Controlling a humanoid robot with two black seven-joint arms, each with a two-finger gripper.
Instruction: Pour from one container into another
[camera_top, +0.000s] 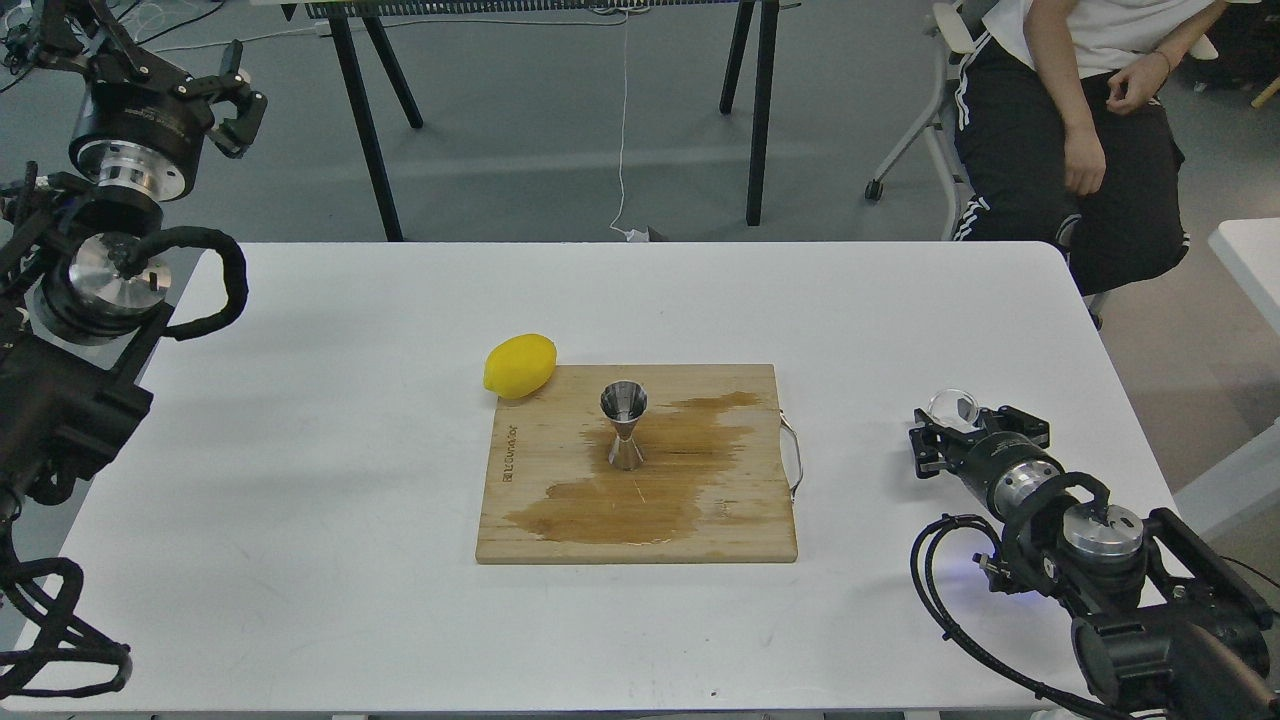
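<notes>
The board (640, 470) lies mid-counter (300, 500), a dark wet stain across it. The jigger (624, 425) stands upright on the board, in the stain. Right of the board, near the counter's edge, the right hand (950, 425) is clamped on the cup (952, 405). The lemon (520, 365) touches the board's far-left corner. Far left of the board, the left hand (235, 100) hangs above the counter's edge, fingers apart.

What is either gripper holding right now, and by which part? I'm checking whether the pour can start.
The right gripper is at the glass cup, but whether it grips it cannot be told. The left gripper holds nothing.
</notes>
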